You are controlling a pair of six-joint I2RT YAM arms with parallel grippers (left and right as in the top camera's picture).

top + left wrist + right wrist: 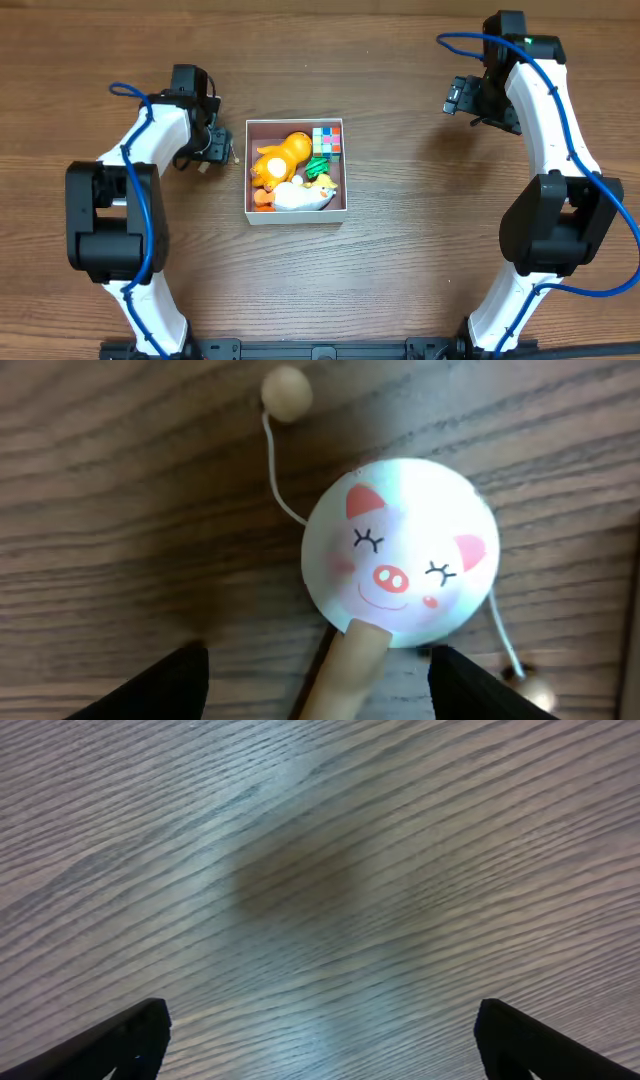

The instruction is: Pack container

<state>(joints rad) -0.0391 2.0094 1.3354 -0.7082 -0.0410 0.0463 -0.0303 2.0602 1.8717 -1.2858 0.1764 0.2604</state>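
Overhead, the container (247, 170) sits mid-table, holding an orange toy (282, 153) and a colour cube (327, 141). Only the left wrist view reveals a pig-faced rattle drum (400, 555), its handle between the left gripper's (320, 652) spread fingers. The right gripper (320, 1005) hangs spread over bare table (300, 870)

Just looking at a wooden table (400, 290) here, filling the overhead view edge to edge. Showing a warm medium-brown tone from above, with the grain running side to side in long wavy streaks. Getting soft, even light, throwing only faint blurry shadows. Up close in the right wrist view, picking up a pale, slightly bluish sheen across the surface and turning the brown more greyish. Also carrying a dim, fuzzy-edged dark patch (295, 880) near the middle of that view. Same greyish look and pale glare going on in the left wrist view too.
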